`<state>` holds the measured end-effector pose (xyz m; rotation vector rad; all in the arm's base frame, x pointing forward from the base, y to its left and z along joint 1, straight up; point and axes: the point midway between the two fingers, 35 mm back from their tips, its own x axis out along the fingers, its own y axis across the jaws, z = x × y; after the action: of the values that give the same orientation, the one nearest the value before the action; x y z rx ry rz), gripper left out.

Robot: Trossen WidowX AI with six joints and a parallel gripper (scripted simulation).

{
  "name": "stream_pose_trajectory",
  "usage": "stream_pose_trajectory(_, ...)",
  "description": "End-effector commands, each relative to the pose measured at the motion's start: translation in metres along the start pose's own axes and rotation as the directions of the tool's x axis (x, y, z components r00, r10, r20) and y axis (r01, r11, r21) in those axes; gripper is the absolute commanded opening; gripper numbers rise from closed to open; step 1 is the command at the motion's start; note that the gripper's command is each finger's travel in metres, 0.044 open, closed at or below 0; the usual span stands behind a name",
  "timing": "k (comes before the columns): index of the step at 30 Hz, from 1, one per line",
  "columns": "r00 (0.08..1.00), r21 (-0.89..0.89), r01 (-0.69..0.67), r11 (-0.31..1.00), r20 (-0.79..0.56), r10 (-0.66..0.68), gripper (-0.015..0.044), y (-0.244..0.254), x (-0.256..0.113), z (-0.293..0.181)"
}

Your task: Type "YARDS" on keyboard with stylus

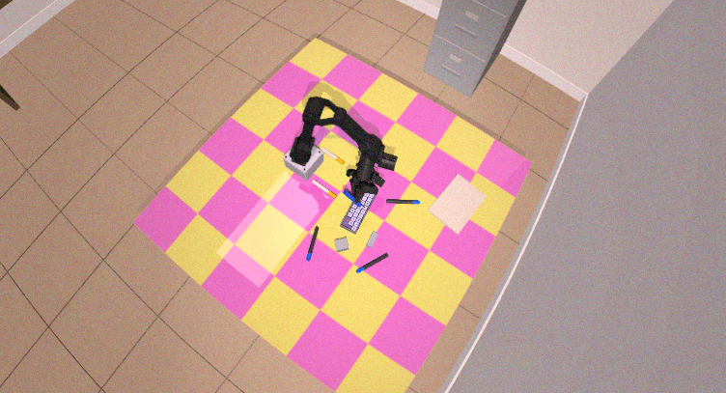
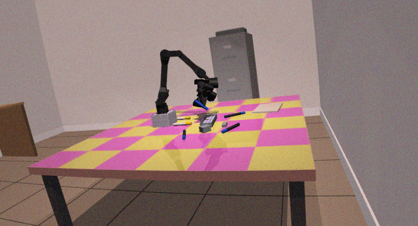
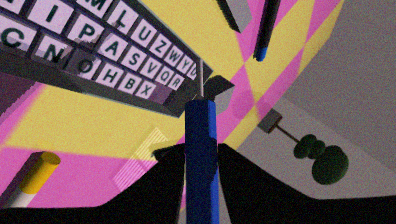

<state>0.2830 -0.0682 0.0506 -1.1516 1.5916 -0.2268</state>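
My gripper (image 3: 201, 150) is shut on the blue stylus (image 1: 350, 197) (image 2: 201, 104) (image 3: 201, 125), which slants with its thin grey tip forward. The keyboard (image 1: 349, 224) (image 2: 208, 120) (image 3: 107, 47) lies flat on the table, with white lettered keys. In the exterior view the tip is above the keyboard's far part, with a gap beneath it. In the wrist view the tip shows in front of the keyboard's end, beside the D key (image 3: 194, 71); the Y key (image 3: 186, 66), R key (image 3: 176, 82), A key (image 3: 112, 48) and S key (image 3: 134, 59) are also readable. The arm hides part of the keyboard in the top view.
Two grey blocks (image 1: 341, 244) (image 1: 372, 238) lie near the keyboard's front end. Three dark pens with blue ends (image 1: 312, 243) (image 1: 372, 263) (image 1: 403, 201) lie around it. Two white-and-yellow markers (image 1: 323, 187) (image 1: 333, 155) lie near the arm's base. A pale flat pad (image 1: 457, 204) is at the right.
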Motion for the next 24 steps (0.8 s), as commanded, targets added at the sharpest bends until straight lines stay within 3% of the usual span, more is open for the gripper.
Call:
stream_pose_trajectory(1,1.0,-0.112,0.01,0.994,-0.027,-0.013,0.0,-0.008,0.004,0.001)
stream_pose_trajectory(12,0.994,-0.458,-0.005,0.889,-0.103,-0.047,0.0,-0.03,0.016,0.002)
stream_pose_trajectory(24,0.979,-0.762,-0.092,0.641,-0.188,-0.082,0.0,-0.054,0.031,0.001)
